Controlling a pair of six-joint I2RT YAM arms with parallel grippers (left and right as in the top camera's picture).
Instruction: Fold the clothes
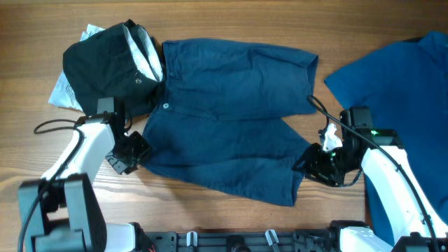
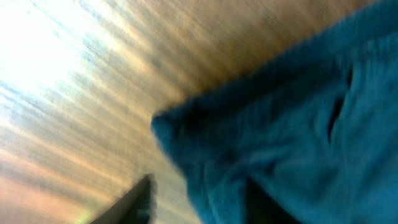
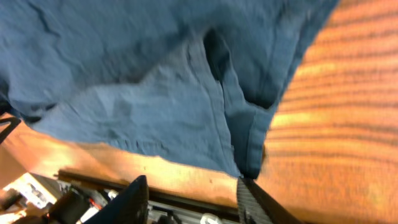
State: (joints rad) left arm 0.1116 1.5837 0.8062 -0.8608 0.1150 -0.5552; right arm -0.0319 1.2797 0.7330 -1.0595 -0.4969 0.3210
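Note:
The dark teal-blue shorts lie spread flat on the wooden table, waistband and pale button to the left, legs to the right. My left gripper sits at the waistband's near corner. In the blurred left wrist view the shorts' corner lies between the spread jaws; only the left finger shows clearly. My right gripper is at the near leg's hem corner. In the right wrist view its jaws are open and empty, the right finger just below the hem of the shorts.
A black garment with pale lining lies at the back left, touching the waistband. A royal-blue shirt covers the right side. The table's front rail runs just past the right gripper.

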